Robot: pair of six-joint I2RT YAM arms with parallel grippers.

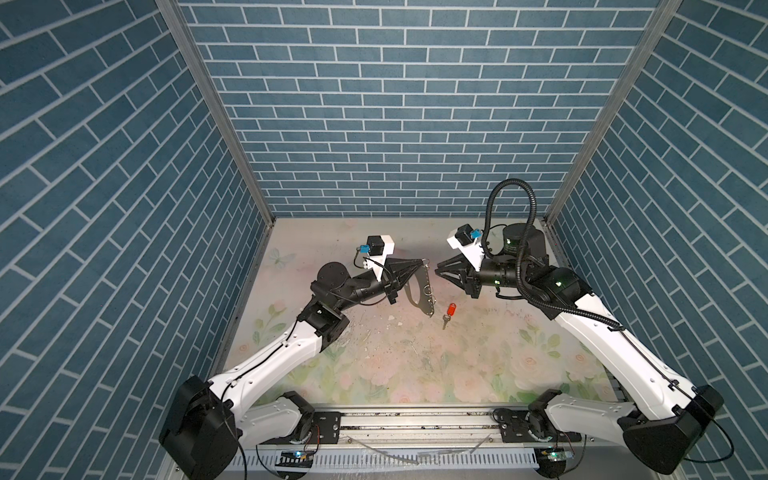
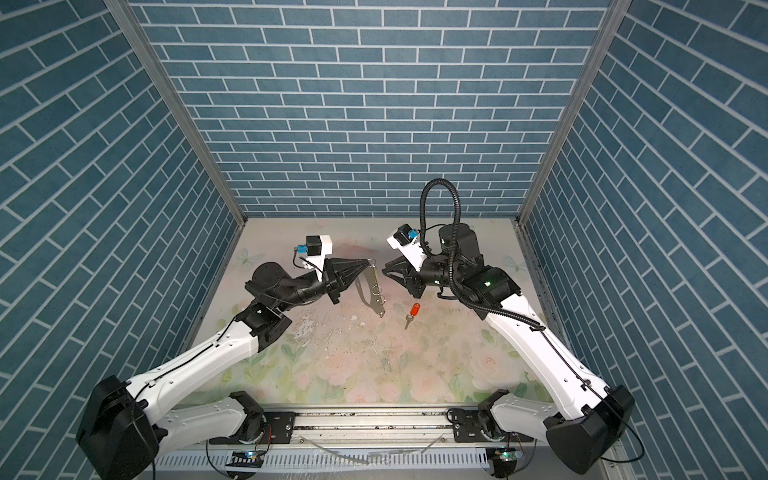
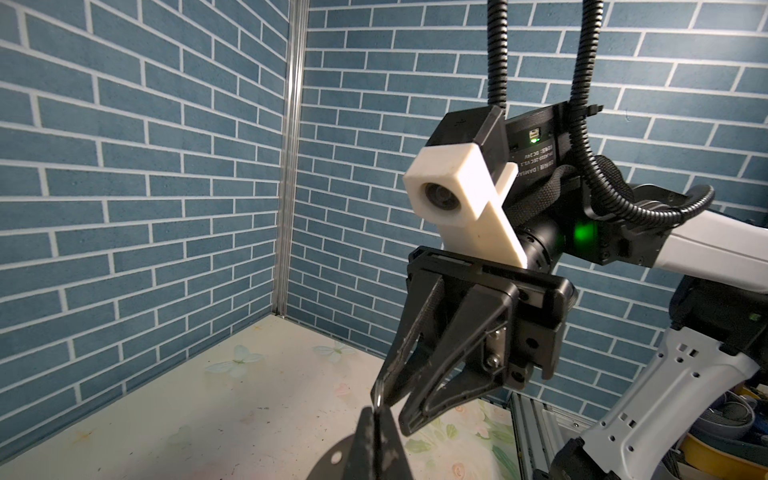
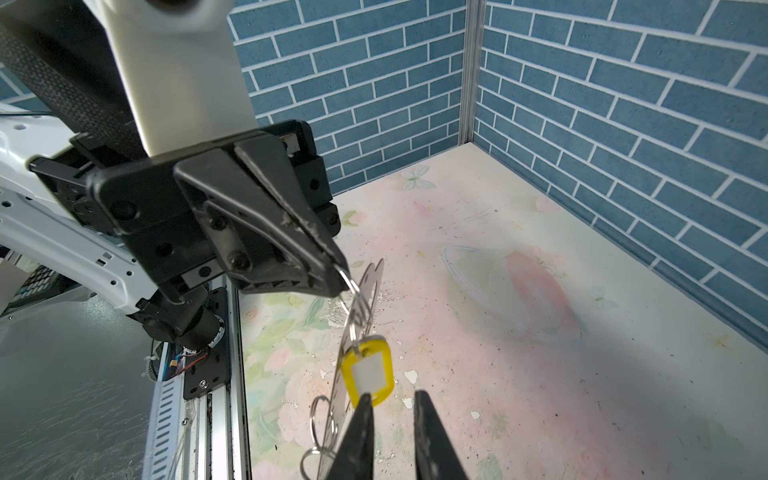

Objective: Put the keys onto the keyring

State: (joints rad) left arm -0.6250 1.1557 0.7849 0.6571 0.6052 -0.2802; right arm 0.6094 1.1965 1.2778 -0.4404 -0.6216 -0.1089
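Note:
My left gripper (image 1: 423, 262) (image 4: 337, 272) is shut on a silver ring at the top of the keyring (image 1: 427, 301) (image 2: 379, 305), a flat metal strip that hangs from it above the table. In the right wrist view a yellow plastic tag (image 4: 368, 370) hangs from a ring on the keyring; its key does not show. My right gripper (image 1: 436, 272) (image 4: 392, 436) stands just to the right of the keyring, jaws a little apart and empty, one fingertip right in front of the yellow tag. The key with the red tag (image 1: 449, 312) (image 2: 414, 311) lies on the table below both grippers.
The floral table (image 1: 415, 365) is worn, with white paint chips (image 4: 410, 376) near its middle. Blue brick walls close the back and both sides. A metal rail (image 1: 415, 419) with the arm bases runs along the front edge.

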